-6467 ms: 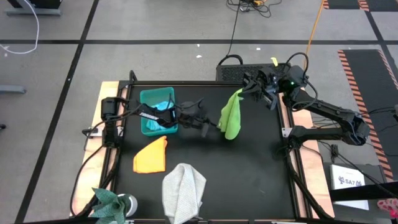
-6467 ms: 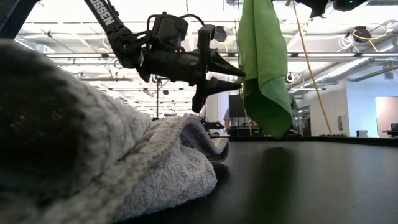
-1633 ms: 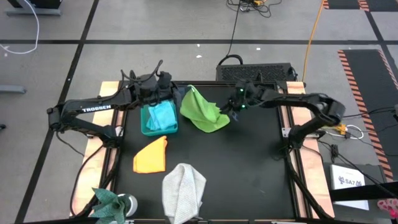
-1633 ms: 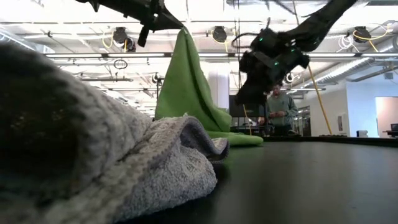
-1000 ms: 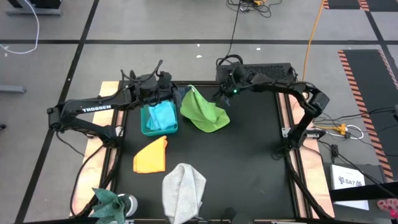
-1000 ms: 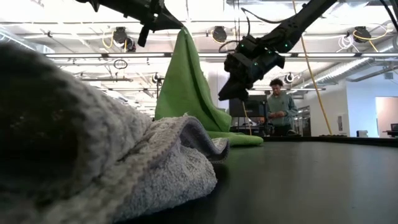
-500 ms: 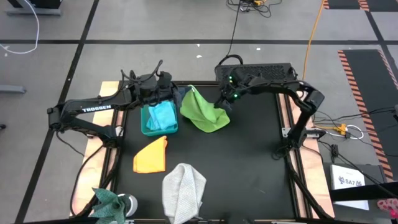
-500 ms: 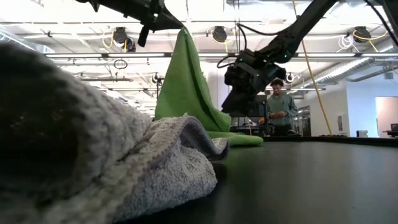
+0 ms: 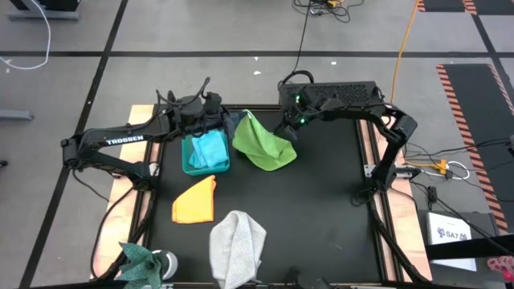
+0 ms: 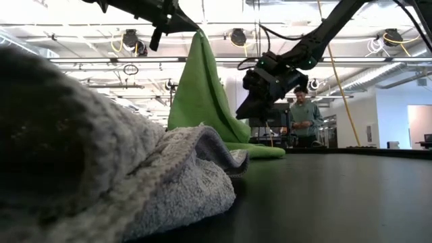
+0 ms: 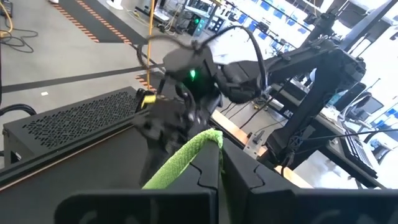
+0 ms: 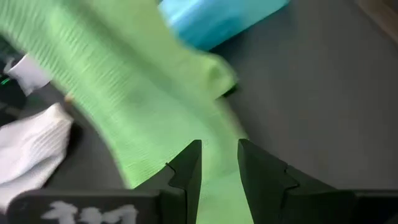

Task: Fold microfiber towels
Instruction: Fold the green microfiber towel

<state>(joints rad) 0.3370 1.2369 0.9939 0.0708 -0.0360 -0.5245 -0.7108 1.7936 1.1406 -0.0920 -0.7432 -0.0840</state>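
Two end effectors, left one [image 9: 234, 120] pinching lime towel [image 9: 261, 144]

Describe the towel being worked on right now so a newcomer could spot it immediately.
On the black table, look just right of the teal bin at the far edge. The lime green towel rises like a tent there, one corner pinched by the left gripper; the other cloths lie loose.

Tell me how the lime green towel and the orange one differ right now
The lime green towel is pinched at one corner by the left gripper and hangs like a tent, its lower edge on the table; the orange towel lies flat, untouched. The green one sits near the table's far edge beside the teal bin, with the right gripper at its other side; the orange one lies nearer the front, beside the grey towel. Both are small soft cloths.
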